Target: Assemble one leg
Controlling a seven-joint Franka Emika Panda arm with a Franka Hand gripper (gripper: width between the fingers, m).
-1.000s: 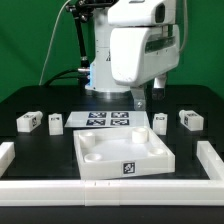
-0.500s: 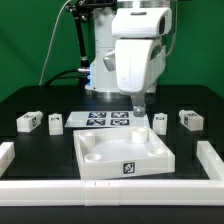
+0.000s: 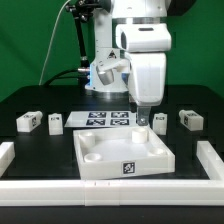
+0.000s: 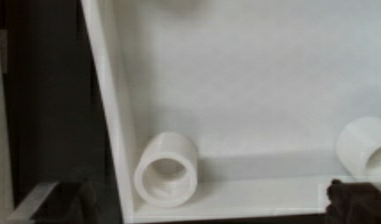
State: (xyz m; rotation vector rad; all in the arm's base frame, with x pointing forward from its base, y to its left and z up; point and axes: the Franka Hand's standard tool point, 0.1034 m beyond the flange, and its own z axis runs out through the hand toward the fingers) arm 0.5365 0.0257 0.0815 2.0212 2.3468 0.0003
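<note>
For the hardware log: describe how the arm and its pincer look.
The arm is bulky, rounded and white, with a dark band higher up. Black cables run beside it, and a blue light glows behind it. The pincer is small, with dark fingers.

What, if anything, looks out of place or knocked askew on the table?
Only the tray-like part stands out. The tray-like part sits slightly askew before the marker board, legs lie in pairs at either side, and the open gripper hangs empty over its rear edge.
</note>
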